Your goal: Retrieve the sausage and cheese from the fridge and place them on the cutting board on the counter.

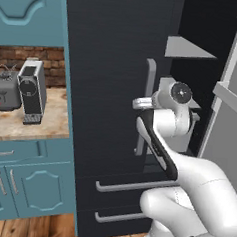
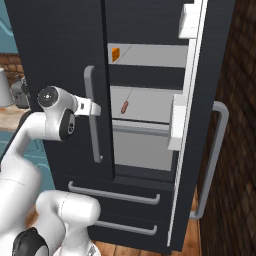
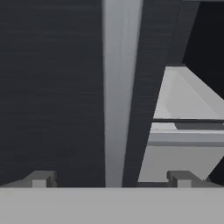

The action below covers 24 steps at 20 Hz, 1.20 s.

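Far left: beige tabletop [image 1: 50, 116], no board visible. Fridge [image 2: 60, 45] left door shut, right door swung open. Jaws [image 3: 109, 178] spread wide, empty, straddling the left door's grey bar handle [image 3: 117, 87] just ahead. Right of the handle, deeper inside: cheese [image 2: 115, 54] on upper shelf, sausage [image 2: 124, 106] on the shelf below, long axis running near-to-far, slightly slanted. Both lie right of and beyond the jaws; sausage sits closer to hand height.

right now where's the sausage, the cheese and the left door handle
sausage [image 2: 124, 106], right base view, middle of the link on the middle shelf
cheese [image 2: 115, 53], right base view, orange face of the wedge on the upper shelf
left door handle [image 2: 90, 115], right base view, mid bar
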Available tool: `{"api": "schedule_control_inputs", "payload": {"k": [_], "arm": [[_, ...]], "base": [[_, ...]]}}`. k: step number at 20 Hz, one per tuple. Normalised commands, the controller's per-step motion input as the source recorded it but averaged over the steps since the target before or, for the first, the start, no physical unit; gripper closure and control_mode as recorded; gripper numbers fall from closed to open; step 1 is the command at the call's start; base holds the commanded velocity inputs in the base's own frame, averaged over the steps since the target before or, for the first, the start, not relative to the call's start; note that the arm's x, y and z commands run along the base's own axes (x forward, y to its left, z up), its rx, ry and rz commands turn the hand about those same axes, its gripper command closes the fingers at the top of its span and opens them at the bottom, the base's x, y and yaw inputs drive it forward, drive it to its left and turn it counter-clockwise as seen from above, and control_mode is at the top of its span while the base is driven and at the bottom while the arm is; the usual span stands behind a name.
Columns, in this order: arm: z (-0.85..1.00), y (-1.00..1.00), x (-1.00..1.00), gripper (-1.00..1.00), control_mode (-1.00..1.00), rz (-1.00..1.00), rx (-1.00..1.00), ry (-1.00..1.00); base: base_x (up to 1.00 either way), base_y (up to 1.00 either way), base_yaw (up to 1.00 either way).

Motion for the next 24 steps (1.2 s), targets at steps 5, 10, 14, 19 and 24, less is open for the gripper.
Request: {"api": "schedule_control_inputs", "payload": {"k": [5,10,14,19,24], "arm": [[-0.07,0.0,0.6,-1.0,-1.0,0.0,0.02,0.0],[-0.01,0.0,0.71,-1.0,-1.0,0.0,0.02,0.0],[-0.12,0.0,0.6,-1.0,-1.0,0.0,0.02,0.0],[-0.21,0.0,0.61,1.0,-1.0,0.0,0.01,0.0],[-0.13,0.0,0.31,1.0,-1.0,0.0,0.01,0.0]], "base": [[0.0,0.0,0.0],[0.0,0.0,0.0],[0.0,0.0,0.0],[0.0,0.0,0.0],[0.0,0.0,0.0]]}}
